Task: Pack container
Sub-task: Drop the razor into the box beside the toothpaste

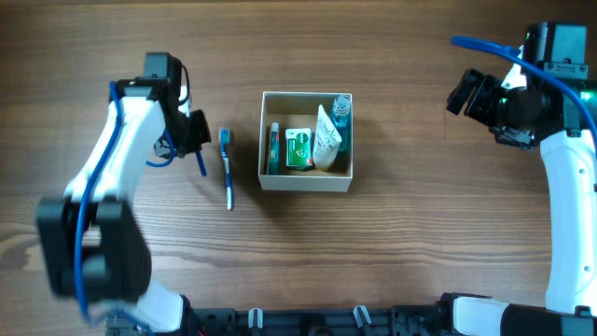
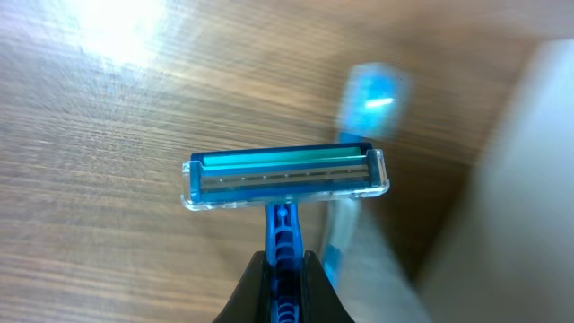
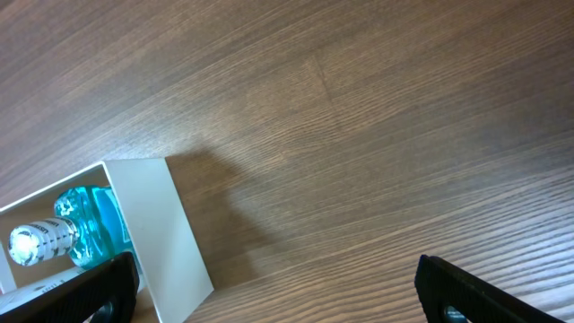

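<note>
A: Left claw [image 2: 285,269] is clamped on the handle of the blue plastic disposable razor [image 2: 285,175]. White-walled square cardboard container [image 1: 306,180] sits mid-worktop. Right claw [image 3: 287,292] is spread apart near the right edge.

B: Suggest carrying it over the blue toothbrush [image 1: 227,168], clearing the rim and releasing low.

The handle of the razor [image 2: 285,175] is visible between the left gripper's fingers; the toothbrush [image 2: 369,97] behind is blurred; the frame cuts off the container [image 3: 169,224].

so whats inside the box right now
The container holds a white tube, a green packet, a blue bottle and a dark slim item. Anything beneath them is hidden.
</note>
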Controlling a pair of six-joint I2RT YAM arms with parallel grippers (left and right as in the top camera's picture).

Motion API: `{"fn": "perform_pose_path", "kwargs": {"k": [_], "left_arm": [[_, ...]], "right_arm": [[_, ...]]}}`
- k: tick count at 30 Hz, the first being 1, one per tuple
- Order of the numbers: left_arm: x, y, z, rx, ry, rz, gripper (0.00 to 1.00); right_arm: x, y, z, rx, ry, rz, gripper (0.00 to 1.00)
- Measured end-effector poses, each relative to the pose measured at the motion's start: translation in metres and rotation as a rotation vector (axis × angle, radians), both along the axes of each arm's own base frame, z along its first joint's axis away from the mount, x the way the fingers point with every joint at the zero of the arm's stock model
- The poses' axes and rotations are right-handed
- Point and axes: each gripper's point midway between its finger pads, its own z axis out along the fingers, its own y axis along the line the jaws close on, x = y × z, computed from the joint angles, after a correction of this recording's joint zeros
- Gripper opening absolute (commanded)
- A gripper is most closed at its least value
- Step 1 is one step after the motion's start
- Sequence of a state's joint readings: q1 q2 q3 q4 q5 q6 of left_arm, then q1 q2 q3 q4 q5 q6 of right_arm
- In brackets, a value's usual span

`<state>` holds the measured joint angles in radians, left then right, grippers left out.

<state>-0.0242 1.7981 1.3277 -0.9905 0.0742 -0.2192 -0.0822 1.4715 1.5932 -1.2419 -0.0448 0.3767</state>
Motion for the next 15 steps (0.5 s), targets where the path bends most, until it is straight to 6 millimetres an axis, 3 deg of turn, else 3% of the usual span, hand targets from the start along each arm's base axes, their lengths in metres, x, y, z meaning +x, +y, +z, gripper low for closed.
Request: {"fn": "perform_pose_path", "kwargs": {"k": [1,3,5,6,7,10,13,14,15], "left_arm": [[0.001,-0.011,0.03,-0.017,-0.085,-0.025,0.04],[-0.002,-0.033,0.069,-0.045,-0.203,-0.083,0.04],[-0.006,-0.063,0.101,-0.073,-0.309,-0.167,0.04],[-0.01,-0.091,0.118,-0.1,-0.375,-0.243,0.04],[-0.015,-0.108,0.124,-0.112,-0.396,-0.289,0.04],[-0.019,-0.153,0.123,-0.11,-0.436,-0.386,0.06],[-0.012,-0.172,0.107,-0.093,-0.429,-0.388,0.06],[-0.004,-0.174,0.076,-0.061,-0.372,-0.371,0.07],[0.0,-0.174,0.059,-0.049,-0.34,-0.357,0.1]], "right_arm": [[0.0,0.0,0.0,0.0,0.0,0.0,1.0],[0.0,0.0,0.0,0.0,0.0,0.0,1.0],[0.0,0.0,0.0,0.0,0.0,0.0,1.0],[0.0,0.0,0.0,0.0,0.0,0.0,1.0],[0.0,0.0,0.0,0.0,0.0,0.0,1.0],[0.0,0.0,0.0,0.0,0.0,0.0,1.0],[0.0,0.0,0.0,0.0,0.0,0.0,1.0],[0.0,0.0,0.0,0.0,0.0,0.0,1.0],[0.0,0.0,0.0,0.0,0.0,0.0,1.0]]}}
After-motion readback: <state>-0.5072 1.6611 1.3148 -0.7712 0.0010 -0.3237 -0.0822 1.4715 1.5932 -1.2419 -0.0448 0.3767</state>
